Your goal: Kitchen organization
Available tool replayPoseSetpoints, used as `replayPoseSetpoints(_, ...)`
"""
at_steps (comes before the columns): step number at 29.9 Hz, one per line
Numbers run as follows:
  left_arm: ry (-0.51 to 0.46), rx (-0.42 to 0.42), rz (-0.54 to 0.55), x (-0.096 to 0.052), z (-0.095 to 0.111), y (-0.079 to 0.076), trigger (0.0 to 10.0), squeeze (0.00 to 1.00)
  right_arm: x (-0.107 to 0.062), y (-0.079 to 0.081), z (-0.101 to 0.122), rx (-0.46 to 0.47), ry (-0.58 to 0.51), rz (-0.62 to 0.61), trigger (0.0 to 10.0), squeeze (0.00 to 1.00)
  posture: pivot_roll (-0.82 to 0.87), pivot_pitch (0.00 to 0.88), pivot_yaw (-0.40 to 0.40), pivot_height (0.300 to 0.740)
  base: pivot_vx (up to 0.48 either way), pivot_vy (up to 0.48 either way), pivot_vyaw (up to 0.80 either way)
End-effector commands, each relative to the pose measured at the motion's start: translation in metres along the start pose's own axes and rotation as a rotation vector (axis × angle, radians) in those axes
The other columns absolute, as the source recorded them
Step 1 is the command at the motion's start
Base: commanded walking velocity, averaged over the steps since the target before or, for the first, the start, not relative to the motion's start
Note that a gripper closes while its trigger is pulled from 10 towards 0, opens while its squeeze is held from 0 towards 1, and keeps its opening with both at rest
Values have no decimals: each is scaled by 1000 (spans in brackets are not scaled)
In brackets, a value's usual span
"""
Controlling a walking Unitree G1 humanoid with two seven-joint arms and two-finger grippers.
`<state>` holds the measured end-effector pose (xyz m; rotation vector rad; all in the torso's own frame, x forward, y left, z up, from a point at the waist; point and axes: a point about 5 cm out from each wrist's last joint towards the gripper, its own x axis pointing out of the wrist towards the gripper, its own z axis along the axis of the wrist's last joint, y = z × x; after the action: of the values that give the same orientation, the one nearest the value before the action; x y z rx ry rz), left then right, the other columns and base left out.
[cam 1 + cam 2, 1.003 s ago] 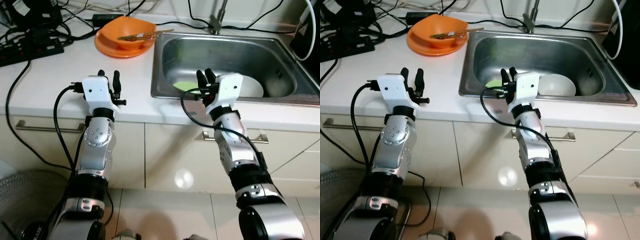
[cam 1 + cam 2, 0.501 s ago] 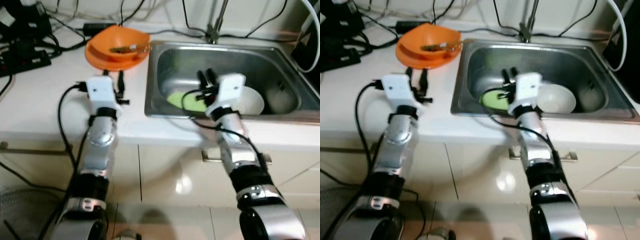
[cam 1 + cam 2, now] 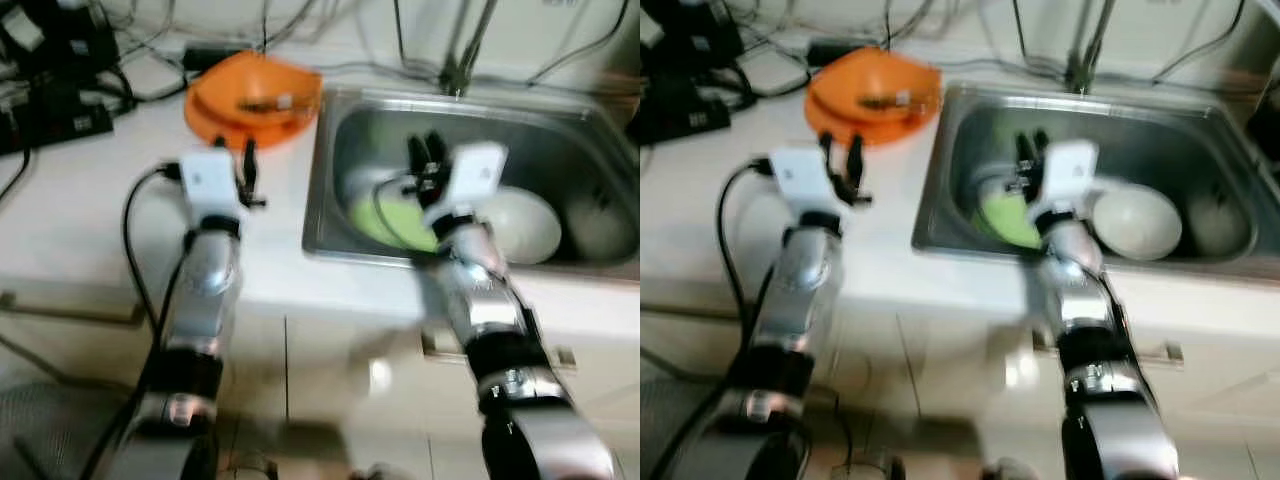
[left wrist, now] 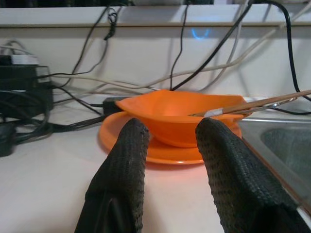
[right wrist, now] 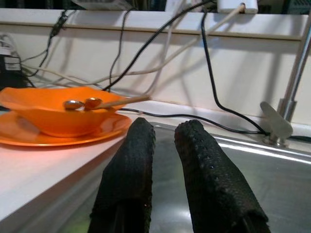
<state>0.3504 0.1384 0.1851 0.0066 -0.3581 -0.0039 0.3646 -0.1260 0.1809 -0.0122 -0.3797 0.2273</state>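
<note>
At the far left back corner of the white bench lies a tangle of black cables and a power strip. Next along, near the back edge and just beside the sink's left rim, an orange bowl sits on an orange plate, with utensils resting in the bowl; the left wrist view shows chopsticks sticking out over its rim toward the sink. The left end effector hovers over the bench just in front of that plate, its two black fingers spread a moderate gap apart and holding nothing. To the right, the steel sink is set into the bench, with the faucet rising at its back edge. The right end effector is held over the left part of the basin, its fingers nearly closed with just a narrow slit between them, and nothing in them. In the basin below it lies a green plate, and beside it a white bowl.
</note>
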Motion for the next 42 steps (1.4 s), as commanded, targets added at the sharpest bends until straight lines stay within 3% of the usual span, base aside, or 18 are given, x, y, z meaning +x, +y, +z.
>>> replayPoseSetpoints(1,-12,-5,-20,1,3,-7,10000,0,0,-7,3,3,-10,-17,10000,0,78,83,-25,740,0,0,0)
replayPoseSetpoints(12,-5,-4,-16,1,3,-6,10000,0,0,-7,2,10,-2,-17,10000,0,83,92,-28,740,0,258,0)
replayPoseSetpoints(31,2,10,-43,1,3,-9,10000,0,-1,-7,0,19,7,-23,10000,0,84,95,-22,740,0,0,0)
replayPoseSetpoints(42,-1,16,-41,2,4,-8,10000,0,-1,-7,0,17,9,-25,10000,0,88,97,-20,740,306,0,0)
